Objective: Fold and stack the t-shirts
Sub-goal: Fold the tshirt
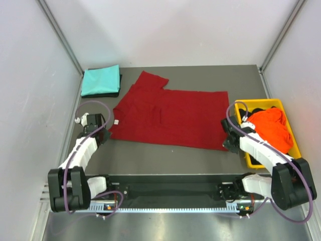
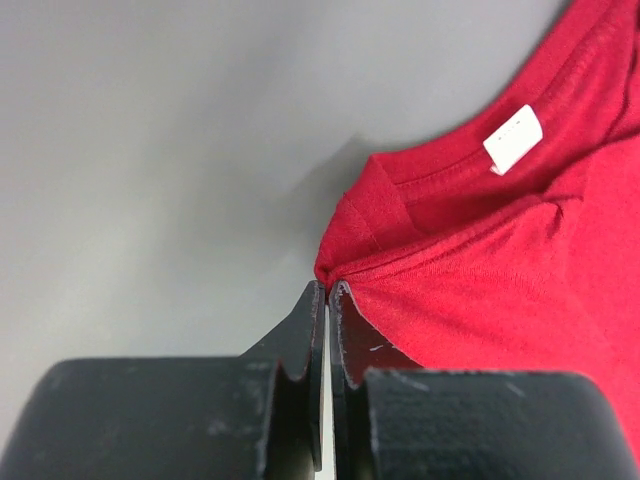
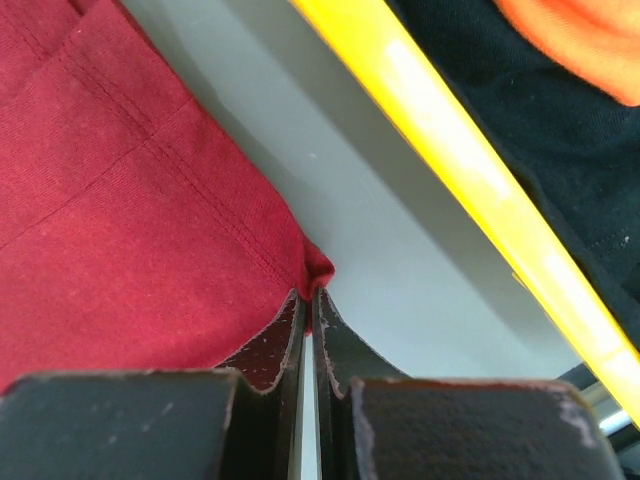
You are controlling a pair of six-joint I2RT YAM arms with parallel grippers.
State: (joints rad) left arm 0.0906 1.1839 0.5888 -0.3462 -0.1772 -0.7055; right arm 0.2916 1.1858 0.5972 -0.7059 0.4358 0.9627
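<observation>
The large dark red t-shirt (image 1: 170,116) lies spread on the dark table. My left gripper (image 1: 107,131) is shut on its near left corner by the collar (image 2: 330,270), beside a white label (image 2: 513,139). My right gripper (image 1: 228,143) is shut on its near right corner (image 3: 312,268). A folded teal t-shirt (image 1: 101,80) lies at the back left on a folded black one (image 1: 118,92). A bright orange t-shirt (image 1: 272,128) sits in the yellow bin on more black cloth (image 3: 520,110).
The yellow plastic bin (image 1: 248,157) stands at the right edge, close to my right arm; its rim (image 3: 450,150) crosses the right wrist view. White walls enclose the table on the left, back and right.
</observation>
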